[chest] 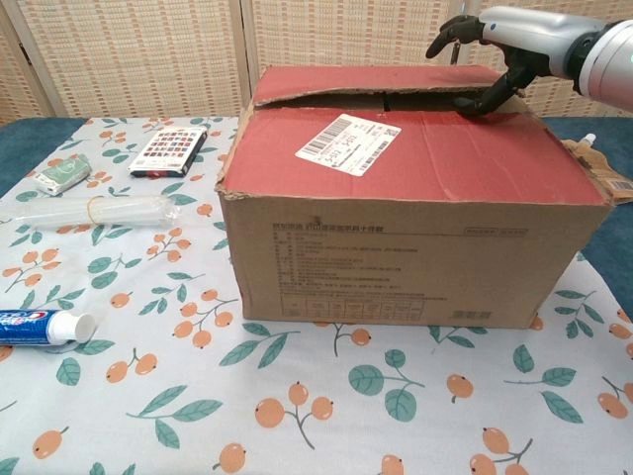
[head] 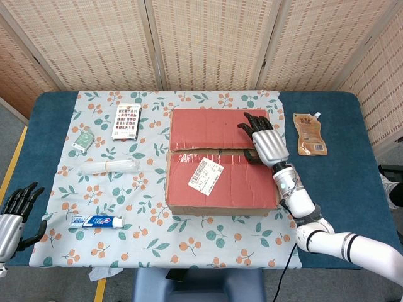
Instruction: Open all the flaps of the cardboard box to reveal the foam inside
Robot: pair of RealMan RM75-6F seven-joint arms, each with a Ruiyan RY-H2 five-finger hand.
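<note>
A cardboard box (head: 223, 160) with red top flaps and a white label (head: 206, 174) stands mid-table; in the chest view the box (chest: 406, 257) fills the centre. My right hand (head: 263, 139) hovers over the middle seam near the box's right end, fingers spread above the far flap. In the chest view the right hand (chest: 509, 45) has its thumb down on the near flap at the seam. A dark gap (chest: 396, 100) shows between the flaps, and no foam is visible. My left hand (head: 12, 214) hangs low at the table's front left, fingers apart, holding nothing.
A toothpaste tube (head: 97, 221), a clear plastic bundle (head: 108, 167), a small green packet (head: 82, 138) and a patterned card pack (head: 126, 121) lie left of the box. A brown spouted pouch (head: 309, 133) lies to its right. Woven screens stand behind the table.
</note>
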